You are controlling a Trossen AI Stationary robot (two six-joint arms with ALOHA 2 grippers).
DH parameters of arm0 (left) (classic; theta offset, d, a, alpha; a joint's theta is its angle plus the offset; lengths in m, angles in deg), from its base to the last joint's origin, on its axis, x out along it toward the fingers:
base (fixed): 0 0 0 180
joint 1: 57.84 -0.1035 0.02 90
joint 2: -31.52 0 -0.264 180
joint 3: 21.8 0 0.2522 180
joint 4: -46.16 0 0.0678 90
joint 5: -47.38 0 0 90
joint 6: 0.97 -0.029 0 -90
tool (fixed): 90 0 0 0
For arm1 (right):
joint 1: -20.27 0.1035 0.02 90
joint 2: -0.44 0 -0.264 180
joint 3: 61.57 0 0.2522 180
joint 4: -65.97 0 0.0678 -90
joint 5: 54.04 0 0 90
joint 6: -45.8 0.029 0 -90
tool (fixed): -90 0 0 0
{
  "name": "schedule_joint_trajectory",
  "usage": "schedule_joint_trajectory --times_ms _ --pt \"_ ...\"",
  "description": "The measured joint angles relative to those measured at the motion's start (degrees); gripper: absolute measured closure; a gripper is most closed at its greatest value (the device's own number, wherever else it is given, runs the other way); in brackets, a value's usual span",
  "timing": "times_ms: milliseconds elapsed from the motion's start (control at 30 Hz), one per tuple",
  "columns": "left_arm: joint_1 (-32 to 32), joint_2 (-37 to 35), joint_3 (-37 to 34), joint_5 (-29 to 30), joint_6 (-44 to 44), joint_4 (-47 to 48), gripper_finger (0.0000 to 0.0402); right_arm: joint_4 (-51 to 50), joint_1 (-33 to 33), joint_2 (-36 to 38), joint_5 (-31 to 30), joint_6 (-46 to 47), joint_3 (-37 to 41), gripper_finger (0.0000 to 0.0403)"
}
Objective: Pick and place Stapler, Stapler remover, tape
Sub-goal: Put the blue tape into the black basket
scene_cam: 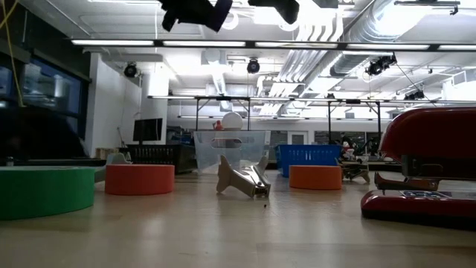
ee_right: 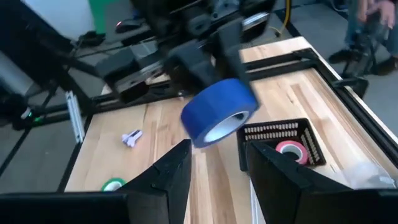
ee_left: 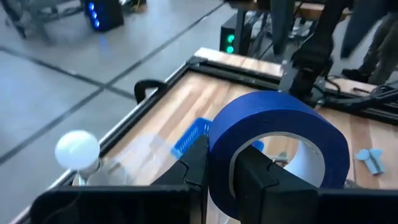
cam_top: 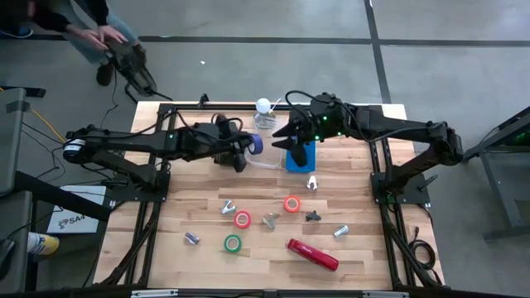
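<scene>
My left gripper (cam_top: 247,149) (ee_left: 225,155) is shut on a blue-purple tape roll (cam_top: 257,144) (ee_left: 273,134) (ee_right: 219,112), high above the far middle of the table. My right gripper (cam_top: 286,139) (ee_right: 214,165) hangs open just right of it, over the blue basket (cam_top: 300,157) (ee_right: 273,132), touching nothing. A pink roll (ee_right: 290,149) lies in the black basket. Flat on the table are two red-orange rolls (cam_top: 291,204) (cam_top: 242,219) and a green roll (cam_top: 233,243) (scene_cam: 44,190). The red stapler (cam_top: 313,254) (scene_cam: 428,164) lies near the front edge. My left gripper holds the blue-purple roll by its wall (ee_left: 219,165), one finger (ee_left: 255,174) inside the pale core and the other finger (ee_left: 194,165) outside. The fingers come level from the table's left. The roll is lifted clear of the table, standing on edge with its hole sideways.
Several small metal staple removers (cam_top: 228,207) (cam_top: 269,220) (cam_top: 312,182) (scene_cam: 242,179) are scattered among the rolls. A clear tub (cam_top: 263,162) (scene_cam: 230,149) and a white ball (cam_top: 264,106) (ee_left: 78,148) sit by the basket. A person (cam_top: 91,29) crouches beyond the far left corner.
</scene>
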Motion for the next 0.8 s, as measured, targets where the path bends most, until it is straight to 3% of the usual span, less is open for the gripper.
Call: schedule_joint_trajectory --times_ms 333,567,800 --pt "0.0 -0.6 0.0 -4.1 -7.0 -10.6 0.0363 4.1 2.8 0.0 2.1 -1.9 0.0 0.0257" --pt "0.0 -0.6 0.0 -4.6 -7.5 -12.6 0.0363 5.6 4.2 0.0 -2.8 -2.9 0.0 0.0253" --pt "0.0 -0.6 0.0 -5.5 -7.5 -13.1 0.0363 8.5 5.1 -0.8 -2.6 -4.3 0.0 0.0223"
